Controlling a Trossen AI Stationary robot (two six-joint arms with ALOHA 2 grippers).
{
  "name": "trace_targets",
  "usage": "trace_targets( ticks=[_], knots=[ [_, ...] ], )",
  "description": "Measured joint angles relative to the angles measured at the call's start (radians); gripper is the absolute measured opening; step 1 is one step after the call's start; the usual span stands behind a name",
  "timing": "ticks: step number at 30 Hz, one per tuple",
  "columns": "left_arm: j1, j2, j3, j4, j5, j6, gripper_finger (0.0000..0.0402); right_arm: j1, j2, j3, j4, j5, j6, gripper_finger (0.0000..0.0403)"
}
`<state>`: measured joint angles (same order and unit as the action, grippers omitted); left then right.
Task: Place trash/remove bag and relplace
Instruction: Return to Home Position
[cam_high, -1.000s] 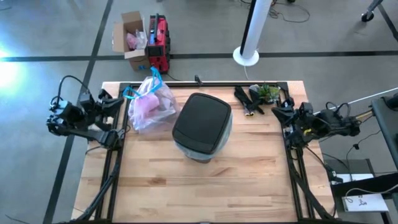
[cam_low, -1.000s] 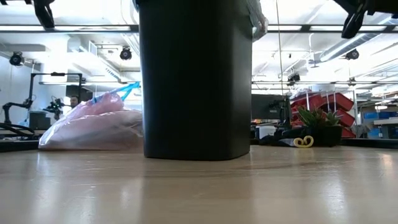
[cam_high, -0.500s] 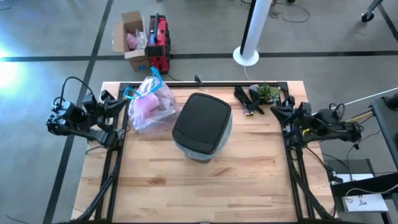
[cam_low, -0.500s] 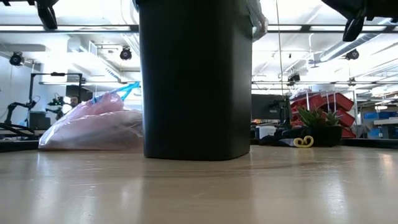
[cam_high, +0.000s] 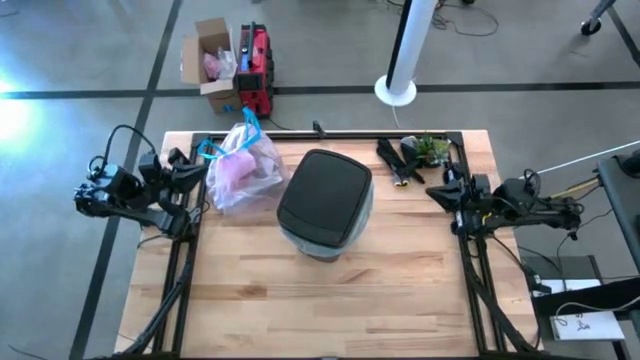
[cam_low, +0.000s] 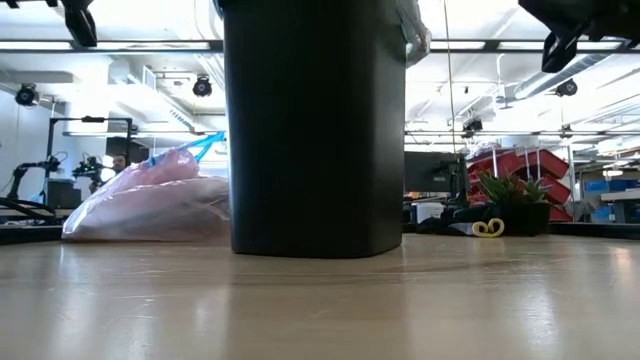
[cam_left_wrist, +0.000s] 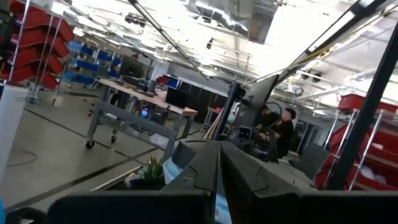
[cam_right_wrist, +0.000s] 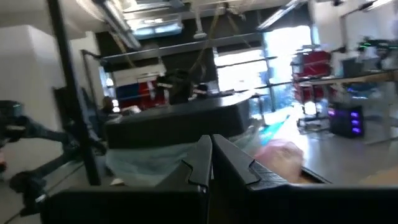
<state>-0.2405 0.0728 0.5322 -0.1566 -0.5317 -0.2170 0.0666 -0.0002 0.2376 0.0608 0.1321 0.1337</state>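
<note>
A black bin (cam_high: 325, 200) stands shut-lidded at the table's middle, a light blue liner edge (cam_high: 322, 246) showing under its lid. The tied pink-lavender bag (cam_high: 240, 168) with blue ties (cam_high: 212, 148) lies on the table to the bin's left, toward the far edge. No loose trash shows. My left gripper (cam_high: 196, 168) hangs shut by the table's left edge, just left of the pink bag. My right gripper (cam_high: 437, 190) is shut in the air right of the bin. In the right wrist view, the bin (cam_right_wrist: 180, 121) and pink bag (cam_right_wrist: 280, 152) lie ahead.
A black-and-green clump of objects (cam_high: 412, 155) sits at the far right of the table. On the floor beyond the far edge are a cardboard box (cam_high: 210, 60), a red case (cam_high: 257, 65) and a white pole base (cam_high: 396, 90). Bare wood (cam_high: 320, 310) fills the near half.
My right gripper has moved a little toward the table's left, closer to the bin. My left gripper has shifted slightly toward the pink bag. The bin and the bag have stayed put.
</note>
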Motion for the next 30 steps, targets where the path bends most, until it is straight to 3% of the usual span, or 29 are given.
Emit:
trace_targets(
  ticks=[10, 15, 20, 24, 30],
  knots=[
    [0.0, -0.023, -0.138, 0.114, 0.068, 0.001, 0.0004, 0.0, 0.0, -0.188, 0.243, 0.006, 0.023, 0.0],
    [0.0, -0.042, -0.256, 0.225, 0.073, 0.023, 0.0004, 0.0, 0.0, -0.221, 0.218, 0.153, 0.007, 0.0],
    [0.0, -0.066, -0.405, 0.44, 0.092, 0.084, 0.0004, 0.0, 0.0, -0.223, 0.162, 0.283, -0.012, 0.0],
    [0.0, -0.071, -0.507, 0.57, 0.131, 0.091, 0.0004, 0.0, 0.005, -0.223, 0.078, 0.214, -0.023, 0.0],
    [0.023, -0.068, -0.521, 0.443, 0.154, 0.013, 0.0004, 0.0, 0.0, -0.223, 0.032, 0.137, 0.024, 0.0]
  ],
)
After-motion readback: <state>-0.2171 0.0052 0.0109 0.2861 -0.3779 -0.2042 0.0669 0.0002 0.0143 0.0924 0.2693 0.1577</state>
